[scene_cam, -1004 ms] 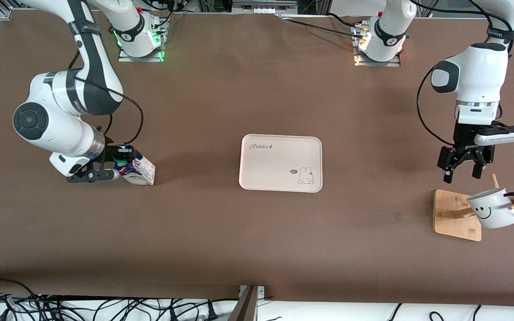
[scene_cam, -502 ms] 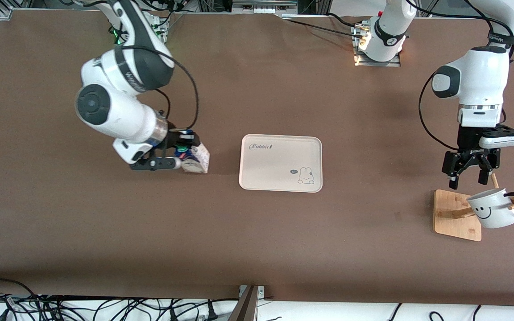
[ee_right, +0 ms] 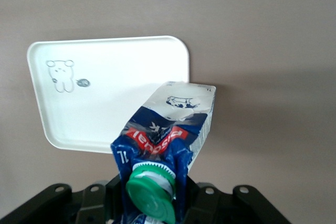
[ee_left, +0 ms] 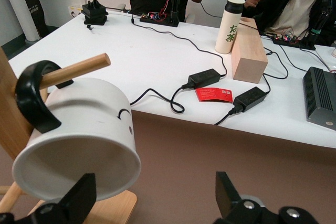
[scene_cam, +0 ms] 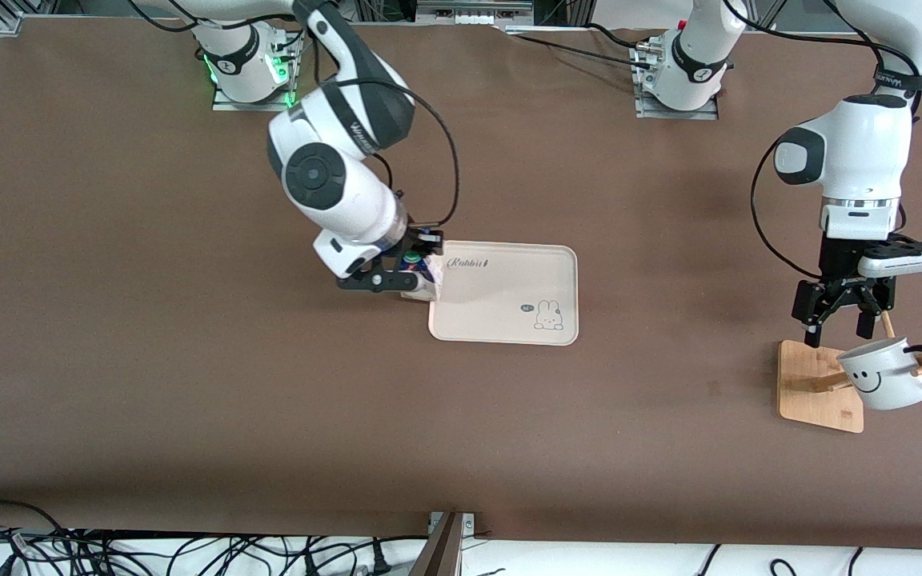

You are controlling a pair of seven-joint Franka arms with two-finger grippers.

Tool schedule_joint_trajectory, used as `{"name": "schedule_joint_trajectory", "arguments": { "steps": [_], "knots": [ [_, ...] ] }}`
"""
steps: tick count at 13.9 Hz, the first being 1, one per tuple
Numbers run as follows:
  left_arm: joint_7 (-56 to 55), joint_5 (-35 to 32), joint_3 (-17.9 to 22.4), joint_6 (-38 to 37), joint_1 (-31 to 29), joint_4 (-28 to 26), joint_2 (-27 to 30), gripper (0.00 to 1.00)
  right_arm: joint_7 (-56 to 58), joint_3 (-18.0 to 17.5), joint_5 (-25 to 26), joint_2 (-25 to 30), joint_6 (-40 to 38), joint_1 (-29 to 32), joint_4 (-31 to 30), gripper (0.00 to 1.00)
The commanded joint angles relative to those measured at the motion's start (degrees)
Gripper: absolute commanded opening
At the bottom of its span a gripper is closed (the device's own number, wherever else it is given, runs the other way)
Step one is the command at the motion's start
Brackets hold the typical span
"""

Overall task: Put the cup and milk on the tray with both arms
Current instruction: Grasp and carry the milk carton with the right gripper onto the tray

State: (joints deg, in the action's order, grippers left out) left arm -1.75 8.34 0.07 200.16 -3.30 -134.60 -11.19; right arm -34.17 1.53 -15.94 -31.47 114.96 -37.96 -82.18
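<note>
two things to move: the milk (ee_right: 167, 145), clamped by its gable top in the right gripper (scene_cam: 406, 273) over the tray (scene_cam: 509, 320) edge — a light, crushable carton, its "1l" mark probably legible — and the cup (scene_cam: 881, 374), stiff, glossy, breakable, hung on a wooden rack (scene_cam: 817, 384) — best taken at the rim. the left gripper (scene_cam: 837, 314) hovers above it, fingers apart. the tray reads "rabbit".
</note>
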Motion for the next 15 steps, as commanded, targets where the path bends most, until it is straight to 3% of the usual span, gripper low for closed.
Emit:
{"name": "schedule_joint_trajectory", "arguments": {
  "steps": [1,9,10,12,15],
  "knots": [
    [0.26,1.15,-0.07,0.5,-0.21,3.2,-2.07,1.0,-4.22,0.66,-0.85,-5.25,0.97,-2.9,6.83,0.31],
    [0.69,0.89,0.28,0.5,-0.56,5.75,-4.02,1.0,-4.94,0.66,1.7,-10.19,2.2,-4.67,9.14,0.32],
    [0.96,0.71,0.28,0.5,-0.56,5.76,-3.75,1.0,-4.94,0.66,1.96,-10.19,2.2,-4.67,9.14,0.41],
    [1.05,0.45,0.28,0.5,-0.56,6.19,-3.75,1.0,-5.38,0.84,1.88,-9.84,2.2,-4.58,9.23,1.0],
    [2.01,-1.39,0.28,0.5,-0.56,8.39,-3.93,1.0,-9.41,1.1,1.88,-7.91,0.54,-4.05,11.07,1.0]
  ]
}}
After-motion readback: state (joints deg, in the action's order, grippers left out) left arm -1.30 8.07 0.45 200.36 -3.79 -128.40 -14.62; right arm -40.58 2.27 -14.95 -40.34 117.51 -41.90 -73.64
